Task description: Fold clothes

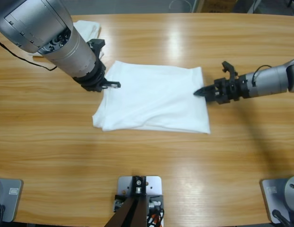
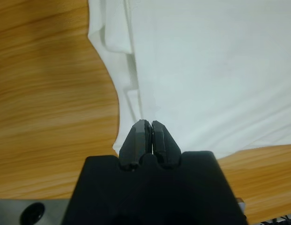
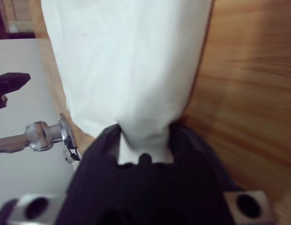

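Mid-frame, the T-shirt lies part-folded; the right gripper pinches its right edge, the left gripper is closed empty at its left edge. A one-sided pull could drag it askew

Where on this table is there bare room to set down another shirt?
The wide strip of wooden table in front of the white cotton T-shirt is bare; so is the strip behind it. Crowded: its ends, at the left gripper and right gripper, and the far-left corner with another white cloth.
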{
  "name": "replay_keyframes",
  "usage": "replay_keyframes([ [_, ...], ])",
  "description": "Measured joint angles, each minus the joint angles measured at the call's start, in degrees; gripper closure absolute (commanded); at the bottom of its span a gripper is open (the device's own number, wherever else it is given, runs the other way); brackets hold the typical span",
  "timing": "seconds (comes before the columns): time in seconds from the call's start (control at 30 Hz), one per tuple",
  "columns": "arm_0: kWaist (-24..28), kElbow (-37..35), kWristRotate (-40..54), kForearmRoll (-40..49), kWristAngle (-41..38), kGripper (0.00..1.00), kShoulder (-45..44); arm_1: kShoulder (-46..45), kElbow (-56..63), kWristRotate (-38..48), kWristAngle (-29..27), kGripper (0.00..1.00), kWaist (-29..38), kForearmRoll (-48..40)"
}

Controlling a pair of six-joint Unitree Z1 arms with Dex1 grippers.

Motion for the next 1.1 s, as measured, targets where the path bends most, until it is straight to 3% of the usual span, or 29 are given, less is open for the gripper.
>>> replay_keyframes([
  [0.07,0.0,0.0,0.0,0.2,0.0,1.0,0.0,0.4,0.8,0.0,0.6,0.993,0.0,-2.2],
  [0.37,0.0,0.0,0.0,0.5,0.0,1.0,0.9,1.4,2.7,0.5,2.4,1.0,0.2,-4.9],
  [0.47,0.0,0.0,0.0,0.7,0.0,1.0,0.9,-0.2,2.7,2.3,-0.7,1.0,0.8,-3.7],
  [0.57,0.0,0.0,0.0,0.8,0.0,1.0,0.9,-5.3,1.7,2.8,-8.4,1.0,2.1,5.1],
  [0.7,0.0,0.0,0.0,0.9,0.0,1.0,0.9,-12.6,-8.4,2.7,-24.1,1.0,5.4,30.3],
  [0.87,0.0,0.0,0.0,1.2,0.0,1.0,0.9,-13.8,-23.2,2.1,-41.0,1.0,7.1,56.0],
  [1.1,0.0,0.0,0.0,1.6,0.0,1.0,0.9,-12.2,-34.4,1.0,-60.6,1.0,7.8,75.5],
])
